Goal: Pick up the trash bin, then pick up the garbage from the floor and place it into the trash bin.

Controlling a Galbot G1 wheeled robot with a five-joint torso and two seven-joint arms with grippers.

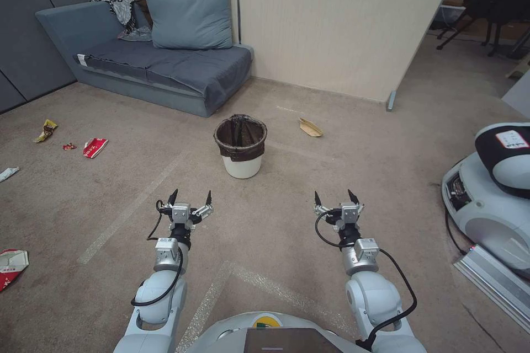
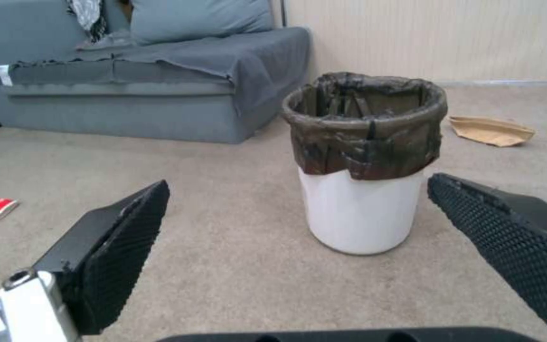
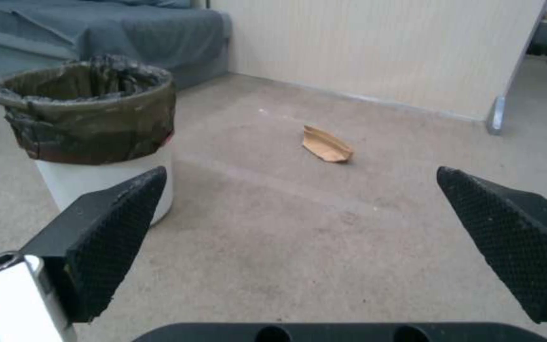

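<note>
The trash bin (image 1: 240, 146), a white pail with a dark bag folded over its rim, stands upright on the carpet ahead of me, also seen in the left wrist view (image 2: 363, 161) and the right wrist view (image 3: 90, 128). Garbage lies scattered: a tan paper bag (image 1: 310, 127) (image 2: 490, 130) (image 3: 326, 144) right of the bin, a red-and-white packet (image 1: 94, 147), a yellow wrapper (image 1: 46, 130) and a small red scrap (image 1: 69, 146) at the left. My left gripper (image 1: 190, 197) (image 2: 292, 190) and right gripper (image 1: 334, 197) (image 3: 299, 175) hover open and empty, short of the bin.
A grey-blue sofa (image 1: 154, 60) with a cushion stands behind the bin against the beige wall. Another red-and-white packet (image 1: 11, 267) and a white scrap (image 1: 8, 173) lie at the far left. A white machine (image 1: 494, 193) and a metal rail (image 1: 497, 281) sit at the right.
</note>
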